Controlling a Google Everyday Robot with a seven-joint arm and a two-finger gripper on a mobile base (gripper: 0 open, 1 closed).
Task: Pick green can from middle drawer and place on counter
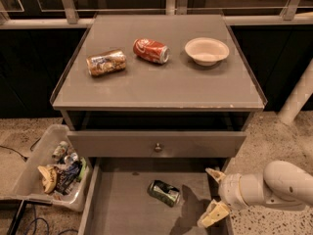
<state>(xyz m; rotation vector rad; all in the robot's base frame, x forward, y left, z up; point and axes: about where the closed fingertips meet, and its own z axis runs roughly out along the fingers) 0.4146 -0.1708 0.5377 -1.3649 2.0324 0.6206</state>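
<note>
The green can (164, 192) lies on its side on the grey floor of the open middle drawer (124, 209), near the drawer's middle. My gripper (213, 198) is at the drawer's right edge, to the right of the can and apart from it. Its two pale fingers are spread and hold nothing. The counter (161, 84) is the wide grey cabinet top above the drawer.
On the counter lie a gold-brown can (106, 62), a red cola can (151, 51) and a white bowl (207, 50). A shut drawer front with a small knob (157, 146) sits above the open drawer. A clear bin of trash (51, 168) stands on the floor at left.
</note>
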